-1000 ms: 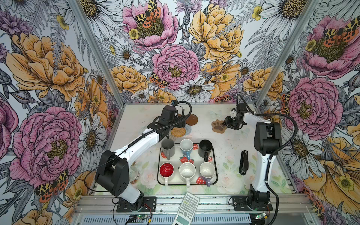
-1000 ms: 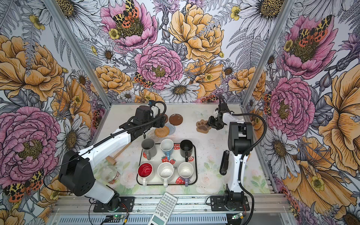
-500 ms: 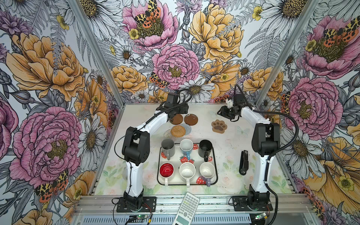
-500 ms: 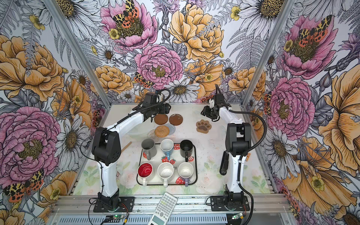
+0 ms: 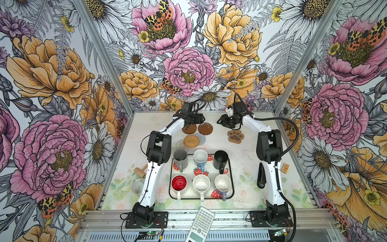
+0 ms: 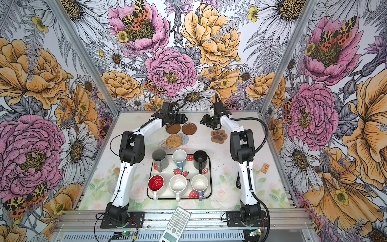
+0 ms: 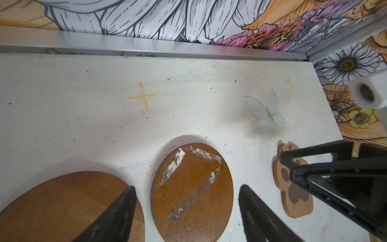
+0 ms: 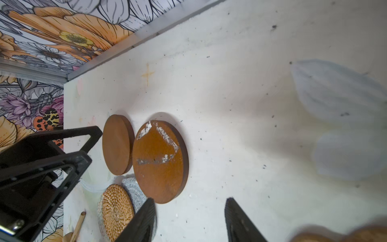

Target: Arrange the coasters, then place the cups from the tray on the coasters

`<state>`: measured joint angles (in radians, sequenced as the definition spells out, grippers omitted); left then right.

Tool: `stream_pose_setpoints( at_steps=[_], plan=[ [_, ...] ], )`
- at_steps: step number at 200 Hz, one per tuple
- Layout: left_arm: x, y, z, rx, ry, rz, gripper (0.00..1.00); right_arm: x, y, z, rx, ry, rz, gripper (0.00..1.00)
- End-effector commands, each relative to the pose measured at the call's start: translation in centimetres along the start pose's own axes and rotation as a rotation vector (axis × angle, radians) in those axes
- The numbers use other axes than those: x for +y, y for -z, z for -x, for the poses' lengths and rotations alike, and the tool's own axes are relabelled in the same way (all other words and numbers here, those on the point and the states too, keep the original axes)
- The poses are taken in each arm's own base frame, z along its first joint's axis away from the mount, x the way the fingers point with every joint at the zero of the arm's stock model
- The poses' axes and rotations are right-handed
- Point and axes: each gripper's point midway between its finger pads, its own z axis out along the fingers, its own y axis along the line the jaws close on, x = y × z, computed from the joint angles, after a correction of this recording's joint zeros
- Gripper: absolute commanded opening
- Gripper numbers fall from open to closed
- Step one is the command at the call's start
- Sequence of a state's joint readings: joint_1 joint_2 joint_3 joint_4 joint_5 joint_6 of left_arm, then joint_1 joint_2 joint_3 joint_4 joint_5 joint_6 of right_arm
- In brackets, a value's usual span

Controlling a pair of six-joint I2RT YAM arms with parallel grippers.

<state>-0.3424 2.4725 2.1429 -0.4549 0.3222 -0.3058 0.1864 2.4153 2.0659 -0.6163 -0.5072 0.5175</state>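
Note:
Near the back wall lie two brown disc coasters, one plain (image 5: 189, 128) and one scratched (image 5: 205, 128). In front of them the rattan coaster (image 5: 191, 140) overlaps the blue-grey (image 5: 201, 136) and whitish (image 5: 180, 144) crochet ones. The paw coaster (image 5: 236, 136) lies to the right. My left gripper (image 7: 186, 209) hovers open, its fingers straddling the scratched disc (image 7: 192, 188) without touching it. My right gripper (image 8: 189, 215) is open over bare table beside that disc (image 8: 159, 161), behind the paw coaster. Several cups, grey (image 5: 180, 156), light blue (image 5: 200, 156), black (image 5: 221, 157) and others, stand on the tray (image 5: 189, 170).
A calculator (image 5: 200, 225) lies on the front rail. A black tool (image 5: 261, 176) and a small orange box (image 5: 285, 167) lie right of the tray. A wooden mallet (image 5: 140, 170) and a glass jar (image 5: 137, 185) sit left. The two grippers are close together at the back.
My left gripper has moved toward the back wall, uncovering the plain brown disc, and its jaws have narrowed slightly. My right gripper has drawn back from the paw coaster.

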Motion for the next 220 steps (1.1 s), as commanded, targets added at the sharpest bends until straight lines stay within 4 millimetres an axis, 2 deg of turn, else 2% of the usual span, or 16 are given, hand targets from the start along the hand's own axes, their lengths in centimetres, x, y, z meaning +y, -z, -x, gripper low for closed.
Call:
stream_pose_setpoints(
  at_steps=[1, 55, 125, 156, 220],
  plan=[
    [-0.7, 0.0, 0.3, 0.008, 0.029, -0.049, 0.78, 1.4, -0.6, 0.3, 0.000, -0.011, 0.033, 0.56],
    [0.3, -2.1, -1.2, 0.045, 0.065, -0.062, 0.78, 1.3, -2.7, -1.4, 0.050, -0.019, 0.038, 0.56],
    [1.3, -3.6, -2.7, 0.082, 0.110, -0.066, 0.77, 1.3, -3.2, -2.3, 0.080, -0.022, 0.057, 0.56],
    [0.8, -3.8, -3.6, 0.108, 0.120, -0.092, 0.74, 0.6, -3.7, -3.0, 0.097, -0.034, 0.043, 0.56],
    [-0.9, -4.7, -6.6, 0.190, 0.118, -0.137, 0.67, 0.2, -4.2, -4.4, 0.127, -0.037, 0.033, 0.54]
  ],
)
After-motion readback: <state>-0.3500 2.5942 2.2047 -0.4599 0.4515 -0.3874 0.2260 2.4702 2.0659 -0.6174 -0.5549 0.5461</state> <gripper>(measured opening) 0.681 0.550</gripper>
